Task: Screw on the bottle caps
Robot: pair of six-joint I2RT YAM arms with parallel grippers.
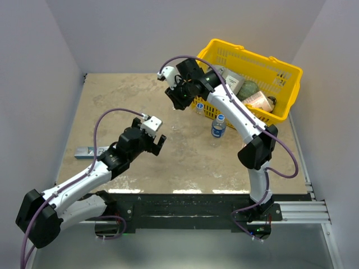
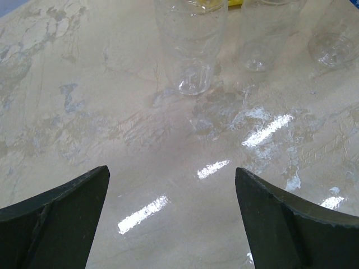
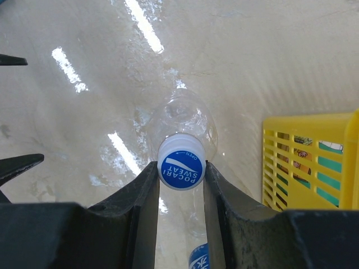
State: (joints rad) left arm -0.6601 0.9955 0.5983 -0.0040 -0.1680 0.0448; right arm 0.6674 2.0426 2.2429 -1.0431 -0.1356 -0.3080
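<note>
My right gripper (image 3: pixel 180 163) is shut on a blue bottle cap (image 3: pixel 180 171) marked POCARI SWEAT. The cap sits on the neck of an upright clear unlabelled bottle (image 3: pixel 188 117). In the top view the right gripper (image 1: pixel 182 94) hides only that bottle's top. A second clear bottle (image 1: pixel 199 107) stands beside it, and the dark-blue-labelled bottle (image 1: pixel 218 127) stands nearer; both show blue tops. My left gripper (image 1: pixel 155 141) is open and empty, low over the table in front of the bottles. The left wrist view shows its spread fingers (image 2: pixel 61 213) and three clear bottle bases (image 2: pixel 190 50).
A yellow basket (image 1: pixel 291 92) with cans and packets stands at the back right, close behind the bottles; it also shows in the right wrist view (image 3: pixel 314 162). A blue-and-white flat packet (image 1: pixel 90 151) lies at the table's left edge.
</note>
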